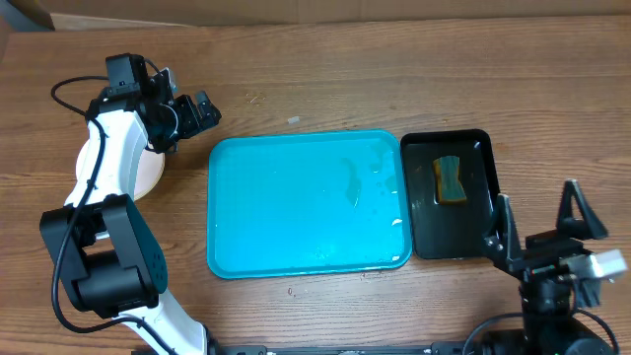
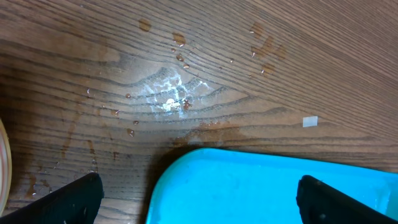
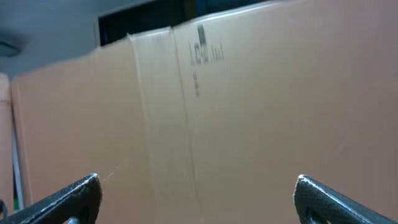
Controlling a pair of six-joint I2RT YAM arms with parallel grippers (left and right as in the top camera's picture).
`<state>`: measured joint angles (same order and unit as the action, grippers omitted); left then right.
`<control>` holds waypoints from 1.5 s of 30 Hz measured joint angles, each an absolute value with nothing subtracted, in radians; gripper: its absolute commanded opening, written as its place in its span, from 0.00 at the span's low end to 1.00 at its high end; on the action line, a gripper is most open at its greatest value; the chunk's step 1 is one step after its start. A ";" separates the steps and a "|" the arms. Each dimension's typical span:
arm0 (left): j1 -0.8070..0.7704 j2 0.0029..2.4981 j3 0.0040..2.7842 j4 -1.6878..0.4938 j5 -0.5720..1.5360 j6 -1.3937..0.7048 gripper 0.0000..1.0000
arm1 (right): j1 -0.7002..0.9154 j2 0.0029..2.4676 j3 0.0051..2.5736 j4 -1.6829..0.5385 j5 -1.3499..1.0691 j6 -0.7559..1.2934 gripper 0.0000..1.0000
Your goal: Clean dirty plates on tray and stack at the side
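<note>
left gripper (image 2: 201, 200) spread wide | tray (image 2: 267, 186) corner right under it | wet patch (image 2: 169, 98) glinting on table (image 2: 298, 62) | white scrap (image 2: 310, 121) beside tray | plate rim (image 2: 4, 167) far left

Left tool (image 1: 193, 111) and right tool (image 1: 542, 222) both spread wide.

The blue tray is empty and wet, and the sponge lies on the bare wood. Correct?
No: the sponge lies in the black tray beside the blue tray, not on bare wood; the overhead view shows it. The rest stands.
</note>
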<state>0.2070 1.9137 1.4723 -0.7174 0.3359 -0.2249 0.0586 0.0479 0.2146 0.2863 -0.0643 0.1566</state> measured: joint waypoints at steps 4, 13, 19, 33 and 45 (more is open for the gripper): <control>0.207 1.914 1.472 -0.717 0.336 -0.225 1.00 | 0.059 0.030 0.141 0.295 -0.067 0.157 1.00; 0.207 1.914 1.472 -0.717 0.336 -0.225 1.00 | 0.058 0.015 0.031 0.295 -0.071 0.157 1.00; 0.207 1.914 1.472 -0.717 0.336 -0.225 1.00 | 0.054 0.014 0.019 0.163 -0.072 0.157 1.00; 0.207 1.914 1.472 -0.717 0.336 -0.225 1.00 | 0.053 0.013 0.019 -0.083 -0.082 0.066 1.00; 0.207 1.914 1.472 -0.717 0.336 -0.225 1.00 | 0.053 0.013 0.019 -0.083 -0.083 0.025 1.00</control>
<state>0.2070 1.9137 1.4723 -0.7174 0.3359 -0.2249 0.0528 0.0128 0.0185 -0.0830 -0.0826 0.0254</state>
